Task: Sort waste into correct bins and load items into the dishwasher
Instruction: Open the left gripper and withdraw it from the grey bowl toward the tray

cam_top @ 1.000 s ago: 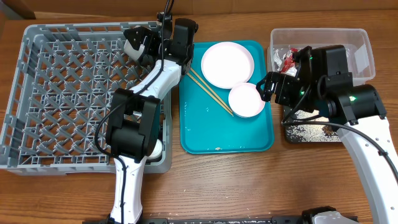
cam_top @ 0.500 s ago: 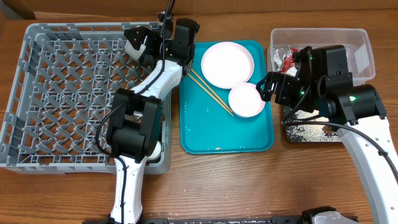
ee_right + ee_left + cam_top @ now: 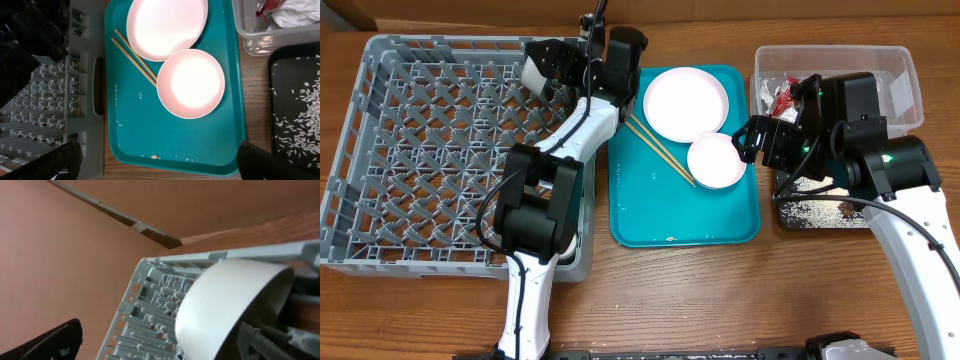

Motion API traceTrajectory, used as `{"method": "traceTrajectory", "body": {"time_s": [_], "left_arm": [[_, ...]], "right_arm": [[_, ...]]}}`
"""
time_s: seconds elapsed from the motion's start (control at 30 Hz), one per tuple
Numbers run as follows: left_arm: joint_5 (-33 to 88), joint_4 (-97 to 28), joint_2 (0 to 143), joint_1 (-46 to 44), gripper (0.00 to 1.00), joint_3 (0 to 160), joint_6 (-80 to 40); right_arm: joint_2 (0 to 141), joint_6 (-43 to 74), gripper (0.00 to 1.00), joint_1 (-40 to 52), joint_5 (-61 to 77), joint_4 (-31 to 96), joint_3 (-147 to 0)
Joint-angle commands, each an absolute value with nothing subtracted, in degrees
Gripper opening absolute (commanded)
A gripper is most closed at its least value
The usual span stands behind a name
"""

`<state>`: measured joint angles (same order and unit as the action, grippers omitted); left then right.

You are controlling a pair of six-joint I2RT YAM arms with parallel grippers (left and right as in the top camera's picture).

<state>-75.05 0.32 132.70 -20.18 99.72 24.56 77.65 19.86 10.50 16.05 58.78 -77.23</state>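
Left gripper (image 3: pixel 157 340) wide open, white cup (image 3: pixel 225 310) unclamped inside, at rack (image 3: pixel 145 305) far edge. Right gripper (image 3: pixel 160 165) wide open, empty, over bowl (image 3: pixel 192 82).

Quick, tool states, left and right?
Left tool: open, white cup in front, not gripped.
Right tool: open, empty.

Overhead looks straight down on the tabletop (image 3: pixel 670 290); right wrist shares its teal tray (image 3: pixel 140 130) from above, left wrist hugs the rack (image 3: pixel 145 292).

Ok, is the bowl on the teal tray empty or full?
Empty. The bowl sits upright on the tray, and its inside shows plain white, no food.
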Motion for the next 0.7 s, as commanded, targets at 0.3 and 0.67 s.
{"method": "traceTrajectory", "body": {"time_s": [0.3, 0.67], "left_arm": [[-68.9, -5.37, 133.03, -24.45, 1.0, 99.29, 18.59], [-57.25, -13.85, 127.7, -24.88, 1.0, 99.29, 9.72]], "right_arm": [[77.47, 19.68, 1.0, 10.44, 15.46, 58.61, -77.21], [77.47, 19.68, 1.0, 10.44, 15.46, 58.61, -77.21]]}}
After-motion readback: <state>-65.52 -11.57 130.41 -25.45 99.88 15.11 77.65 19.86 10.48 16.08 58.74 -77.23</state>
